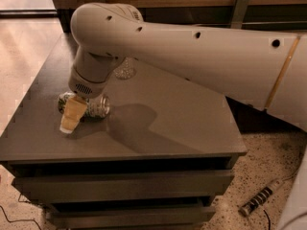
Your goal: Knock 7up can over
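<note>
The 7up can (96,107) lies on its side on the grey table (158,128), near the left edge, its silvery body pointing left to right. My gripper (72,115) hangs from the white wrist (91,75) and sits right over the can's left half, touching or just in front of it. It hides part of that half of the can. The big white arm (206,47) reaches in from the right.
The ribbed base of a clear plastic bottle (124,71) stands behind the wrist, mostly hidden by the arm. The table is a low drawer unit with drawer fronts (124,186) below. A striped cylindrical object (261,198) lies on the speckled floor at the right.
</note>
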Tool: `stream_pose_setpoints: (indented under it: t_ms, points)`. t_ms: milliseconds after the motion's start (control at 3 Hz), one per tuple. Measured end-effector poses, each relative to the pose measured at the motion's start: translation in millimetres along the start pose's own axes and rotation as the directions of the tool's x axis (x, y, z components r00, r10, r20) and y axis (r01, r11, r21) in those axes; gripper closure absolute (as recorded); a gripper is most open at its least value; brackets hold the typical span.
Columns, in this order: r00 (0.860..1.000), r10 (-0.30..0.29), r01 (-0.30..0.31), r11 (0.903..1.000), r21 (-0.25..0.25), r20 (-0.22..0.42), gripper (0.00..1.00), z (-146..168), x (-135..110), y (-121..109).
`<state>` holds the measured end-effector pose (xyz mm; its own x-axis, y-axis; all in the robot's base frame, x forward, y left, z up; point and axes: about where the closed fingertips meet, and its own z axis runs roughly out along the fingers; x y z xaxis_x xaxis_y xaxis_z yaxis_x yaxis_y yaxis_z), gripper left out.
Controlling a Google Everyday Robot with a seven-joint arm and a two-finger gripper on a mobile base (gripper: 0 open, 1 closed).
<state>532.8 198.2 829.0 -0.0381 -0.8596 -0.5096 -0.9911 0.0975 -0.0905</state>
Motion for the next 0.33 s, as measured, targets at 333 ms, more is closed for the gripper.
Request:
stream_pose_setpoints:
  t_ms: [333]
  points:
    - [1.000,0.000,0.000,1.0000,0.000,0.000,0.00,0.0,0.0,0.0]
